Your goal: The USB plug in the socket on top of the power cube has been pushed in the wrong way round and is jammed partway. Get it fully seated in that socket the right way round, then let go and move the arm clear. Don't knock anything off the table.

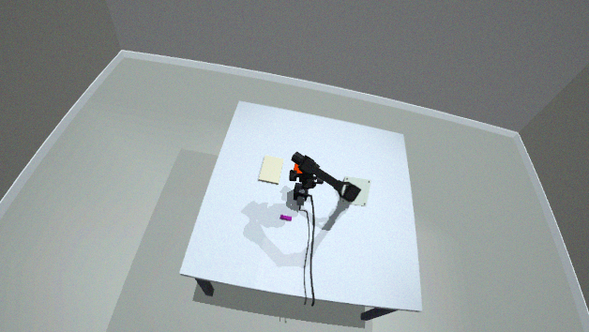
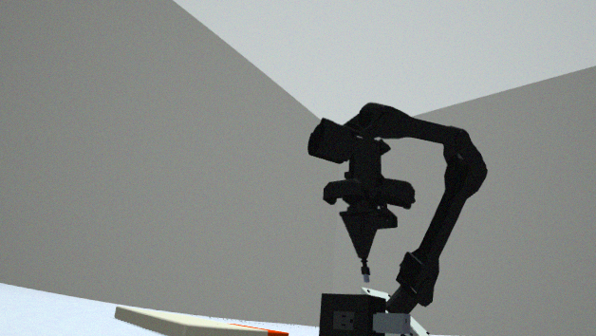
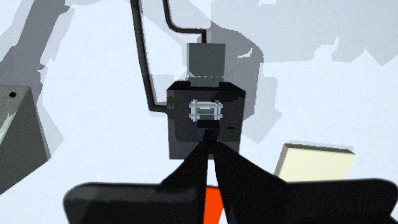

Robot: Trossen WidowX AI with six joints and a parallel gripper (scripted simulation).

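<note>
A: Big stuff first?
B: White worktop (image 1: pixel 356 244). Black arm (image 2: pixel 451 199) rises from a pale base plate (image 1: pixel 363 193) and bends over the middle. Two black cables (image 1: pixel 307 253) run to the near edge.

A: Cube?
B: Black cube (image 2: pixel 348 313) sits under the claw, near the worktop's middle. Wrist view shows its top socket (image 3: pixel 204 110) w/ a light metal frame, nothing in it.

A: Claw?
B: Claw (image 2: pixel 364 266) points straight down, fingers pressed nearly together, pinching the plug (image 2: pixel 365 272). Plug hangs at the tips, apart from the cube and above it, roughly over the socket. Can't tell which way round it faces.

A: Other bits?
B: Cream pad (image 1: pixel 271 170) lies flat just left of the arm in top view. An orange thing (image 1: pixel 296 168) shows beside the wrist, mostly hidden. Small purple block (image 1: pixel 285 218) lies nearer the front, apart from the cube.
</note>
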